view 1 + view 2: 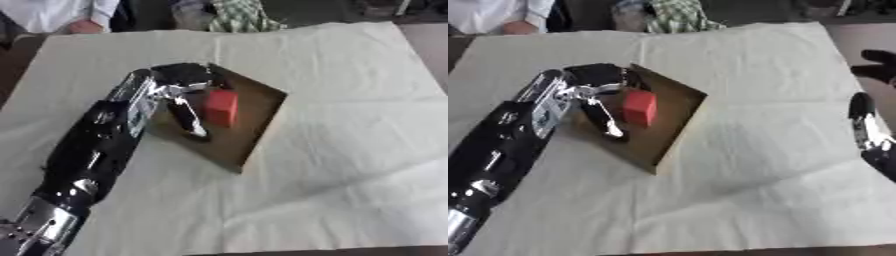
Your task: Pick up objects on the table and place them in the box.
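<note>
The robot's left hand (185,85) hung over the box (262,131), fingers loosely extended beside a red block (221,107) seemingly just placed, withdrawal apparently next; the right hand (870,125) idled, fingers straight, far right.

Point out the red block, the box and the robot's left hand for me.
red block (222,107): left eye view, on its front face.
box (265,134): left eye view, on its right wall.
left hand (182,75): left eye view, on the back of the hand above the box.
</note>
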